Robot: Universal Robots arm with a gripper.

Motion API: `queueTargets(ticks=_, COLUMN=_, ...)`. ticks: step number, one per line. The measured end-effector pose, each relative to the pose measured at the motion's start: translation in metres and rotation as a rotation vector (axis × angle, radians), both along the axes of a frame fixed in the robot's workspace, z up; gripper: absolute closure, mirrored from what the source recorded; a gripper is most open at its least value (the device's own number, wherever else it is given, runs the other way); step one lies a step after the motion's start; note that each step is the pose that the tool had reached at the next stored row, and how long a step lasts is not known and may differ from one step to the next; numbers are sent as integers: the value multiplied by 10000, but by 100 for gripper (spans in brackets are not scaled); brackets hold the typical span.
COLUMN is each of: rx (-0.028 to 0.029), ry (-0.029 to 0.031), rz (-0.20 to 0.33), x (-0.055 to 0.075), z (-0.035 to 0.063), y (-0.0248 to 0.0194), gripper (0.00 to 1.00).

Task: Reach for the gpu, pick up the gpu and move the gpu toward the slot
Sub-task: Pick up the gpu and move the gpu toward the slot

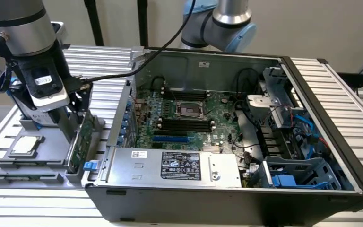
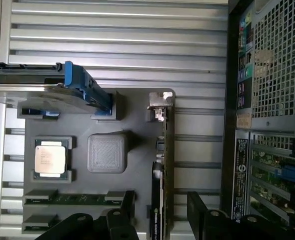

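The gpu is a thin green card standing on edge in a grey fixture at the exterior view's left, beside the open computer case. In the wrist view the gpu appears edge-on, with its silver bracket at the far end. My gripper hangs over the card and is open. Its two black fingers stand on either side of the card's edge, with a gap on each side. The blue slot lies on the motherboard inside the case.
The grey fixture also holds a square silver processor chip, memory sticks and a silver hard drive with blue rails. The open computer case and its perforated wall stand close beside the gpu.
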State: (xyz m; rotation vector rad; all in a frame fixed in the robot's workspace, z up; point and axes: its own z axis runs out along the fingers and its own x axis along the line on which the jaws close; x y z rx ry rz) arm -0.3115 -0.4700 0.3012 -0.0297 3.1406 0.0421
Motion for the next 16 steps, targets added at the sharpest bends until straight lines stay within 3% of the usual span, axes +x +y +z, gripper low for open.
queueTargets(ticks=16, rx=0, ry=-29, rz=0, x=0, z=-291, y=-59, gripper=46)
